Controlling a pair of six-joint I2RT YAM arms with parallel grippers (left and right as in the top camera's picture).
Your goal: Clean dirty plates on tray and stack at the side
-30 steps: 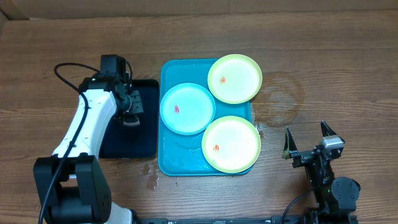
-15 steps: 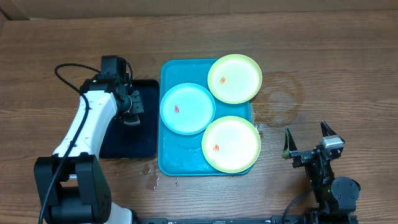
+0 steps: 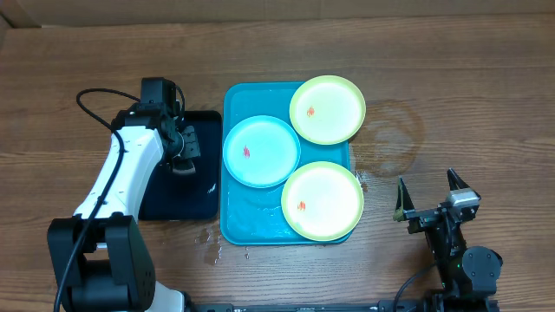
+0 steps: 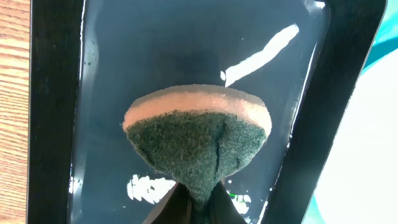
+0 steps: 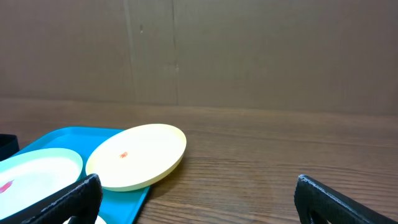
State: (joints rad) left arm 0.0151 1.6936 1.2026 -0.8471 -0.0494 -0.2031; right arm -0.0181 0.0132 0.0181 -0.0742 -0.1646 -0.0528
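Note:
Three plates lie on the turquoise tray (image 3: pixel 236 222), each with a small red smear: a light blue one (image 3: pixel 261 152) at the left and two yellow-green ones, one at the far right corner (image 3: pixel 327 109) and one at the near right (image 3: pixel 322 200). My left gripper (image 3: pixel 183 159) hovers over the black tray, left of the turquoise tray. It is shut on a sponge (image 4: pixel 198 140) with a green scouring face and a pink back, pinched at its lower tip (image 4: pixel 199 204). My right gripper (image 3: pixel 427 198) is held open above the table right of the tray, with nothing between its fingers (image 5: pixel 198 199). The right wrist view catches the far yellow-green plate (image 5: pixel 137 155).
A wet black tray (image 3: pixel 186 198) lies beside the turquoise tray's left rim. Water drops (image 3: pixel 208 238) spot the wood near the tray's front left corner. A damp ring (image 3: pixel 392 139) marks the table right of the plates. A cardboard wall (image 5: pixel 199 50) closes the far side.

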